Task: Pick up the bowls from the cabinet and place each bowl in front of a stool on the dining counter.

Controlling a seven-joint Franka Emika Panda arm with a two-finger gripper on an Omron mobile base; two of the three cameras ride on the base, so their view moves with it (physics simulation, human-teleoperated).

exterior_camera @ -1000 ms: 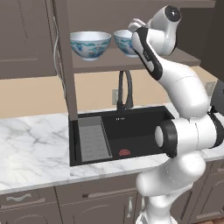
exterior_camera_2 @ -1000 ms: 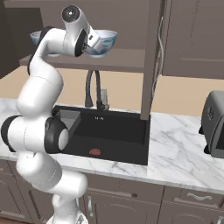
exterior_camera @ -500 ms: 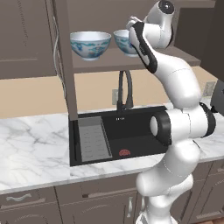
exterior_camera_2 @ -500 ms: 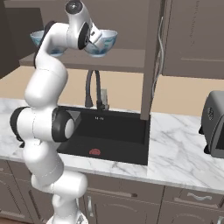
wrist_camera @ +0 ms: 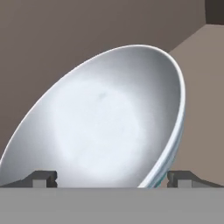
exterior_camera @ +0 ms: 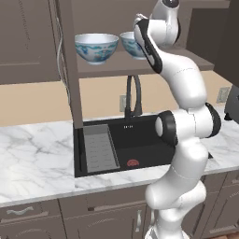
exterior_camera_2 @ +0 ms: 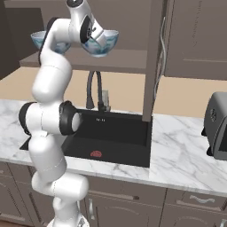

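I count two round white porcelain bowls with blue-teal patterns on the shelf of the dark grey-brown wall cabinet (exterior_camera: 140, 63): the left bowl (exterior_camera: 96, 47) stands free, and the right bowl (wrist_camera: 105, 122) lies between my claw's (wrist_camera: 112, 178) two spread fingertips (wrist_camera: 43, 178). Below, one black sink (exterior_camera: 123, 147) sits in the white marble desk (exterior_camera: 32, 158).

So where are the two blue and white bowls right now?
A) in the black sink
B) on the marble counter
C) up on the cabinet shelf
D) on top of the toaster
C: one bowl and the other bowl both sit on the cabinet shelf, above the sink.
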